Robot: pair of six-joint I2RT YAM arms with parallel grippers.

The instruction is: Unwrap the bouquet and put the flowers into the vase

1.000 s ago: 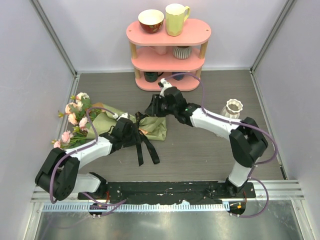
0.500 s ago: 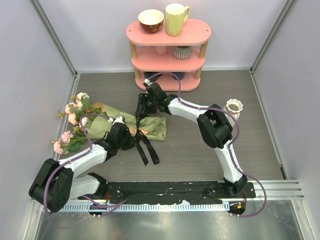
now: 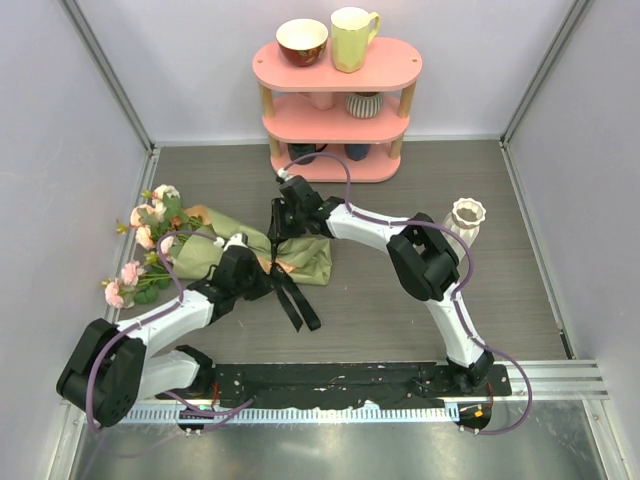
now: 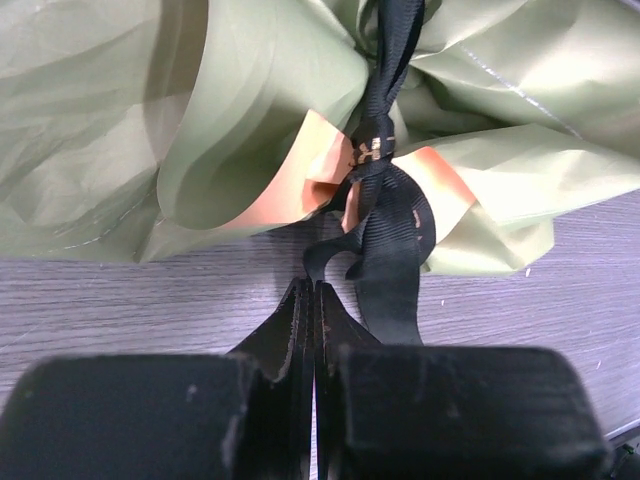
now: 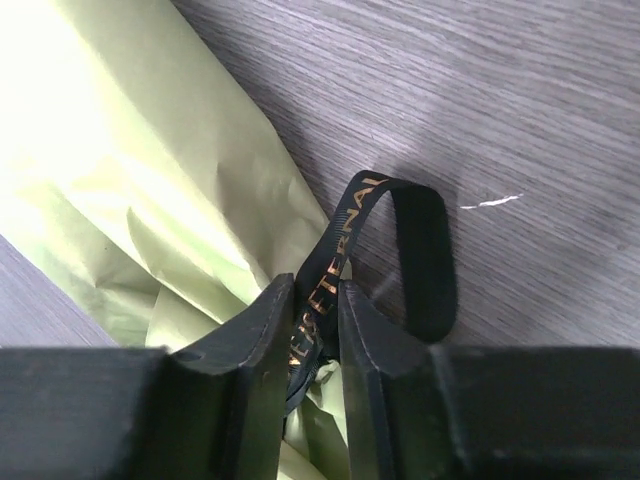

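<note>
worktop: grey wood grain, pale walls around it
bouquet: lies on its side left of centre, olive paper, tan-orange lining showing at the tie
flowers: pink and cream heads spill from its left end
black ribbon: tails trail toward the near edge
left gripper: at the tie's near side
right gripper: at the tie's far side
vase: upright, well apart on the right
shelf: pink, at the back; bowl and yellow mug on top
</note>
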